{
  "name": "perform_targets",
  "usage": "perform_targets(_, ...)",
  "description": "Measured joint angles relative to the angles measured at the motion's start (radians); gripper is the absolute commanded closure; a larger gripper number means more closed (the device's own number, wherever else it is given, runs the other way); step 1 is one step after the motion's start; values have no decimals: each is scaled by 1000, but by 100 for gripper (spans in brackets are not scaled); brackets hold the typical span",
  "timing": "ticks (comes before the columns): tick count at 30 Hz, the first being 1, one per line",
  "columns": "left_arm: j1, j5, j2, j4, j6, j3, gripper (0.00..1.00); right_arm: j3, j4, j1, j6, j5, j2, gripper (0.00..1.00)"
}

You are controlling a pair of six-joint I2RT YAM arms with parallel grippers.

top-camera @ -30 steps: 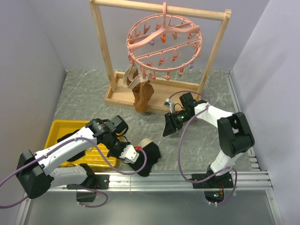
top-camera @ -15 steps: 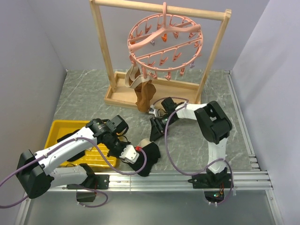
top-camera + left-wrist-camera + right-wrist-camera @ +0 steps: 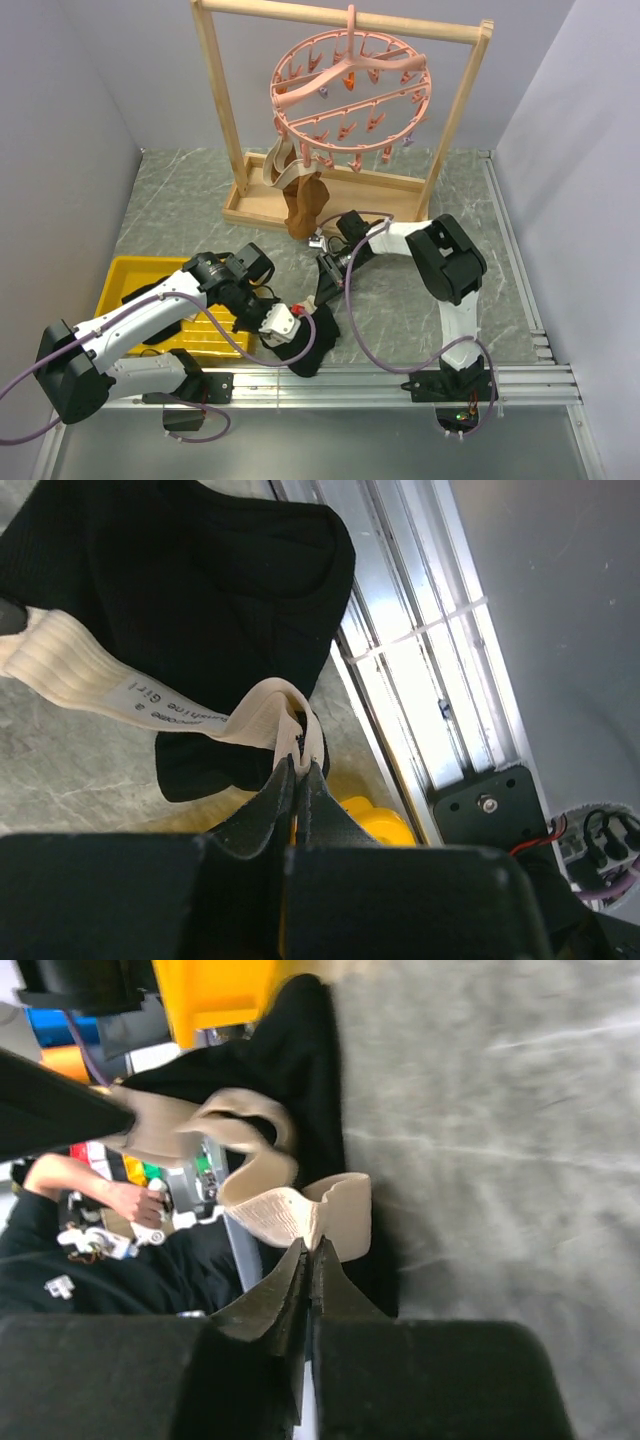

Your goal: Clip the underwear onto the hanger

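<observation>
The underwear (image 3: 312, 345) is black with a beige waistband and lies bunched at the table's near edge, between my two arms. My left gripper (image 3: 283, 322) is shut on a fold of the waistband (image 3: 270, 705), with the white printed label beside it. My right gripper (image 3: 322, 297) reaches down from the right and is shut on another fold of the waistband (image 3: 300, 1215). In the left wrist view the black cloth (image 3: 190, 590) hangs past the fingertips. The round pink hanger (image 3: 350, 90) with its dangling pegs hangs from the wooden frame's top bar at the back.
The pale wooden frame (image 3: 218, 110) stands on a base board at the back. A brown-and-cream garment (image 3: 300, 195) hangs from the hanger's left side. A yellow bin (image 3: 130, 285) sits under my left arm. An aluminium rail (image 3: 380, 385) runs along the near edge.
My right arm has swung left and down to the underwear and shut on the waistband. The left gripper has stayed almost still with the cloth.
</observation>
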Motion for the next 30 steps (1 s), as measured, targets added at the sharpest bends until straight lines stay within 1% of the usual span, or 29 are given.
perform_targets(4,24,9,0,24,-47,0,100,-22,-17,-3,-18,-1,-93,100)
perform_targets(7,89,25,2,43,-108,18,100,-70,-23,-33,-27,6,-249,100)
perform_targets(9,153,36,8,64,-164,47,100,-107,-26,-80,-29,21,-367,100)
perform_targets(12,276,71,26,119,-266,109,100,-142,-36,-202,-40,55,-568,100)
perform_targets(15,392,110,27,204,-412,156,100,-175,-26,-314,-43,122,-763,100)
perform_targets(17,430,124,21,275,-509,173,100,-212,-6,-335,-33,187,-888,100)
perform_targets(20,436,147,-6,367,-649,179,100,-257,8,-332,-18,277,-1059,100)
perform_targets(23,433,180,-43,394,-721,192,100,-268,10,-337,-18,345,-1173,100)
perform_targets(26,414,216,-99,383,-732,192,100,-329,8,-349,-7,381,-1293,100)
perform_targets(30,336,243,-244,352,-743,136,100,-410,-50,-346,31,393,-1478,100)
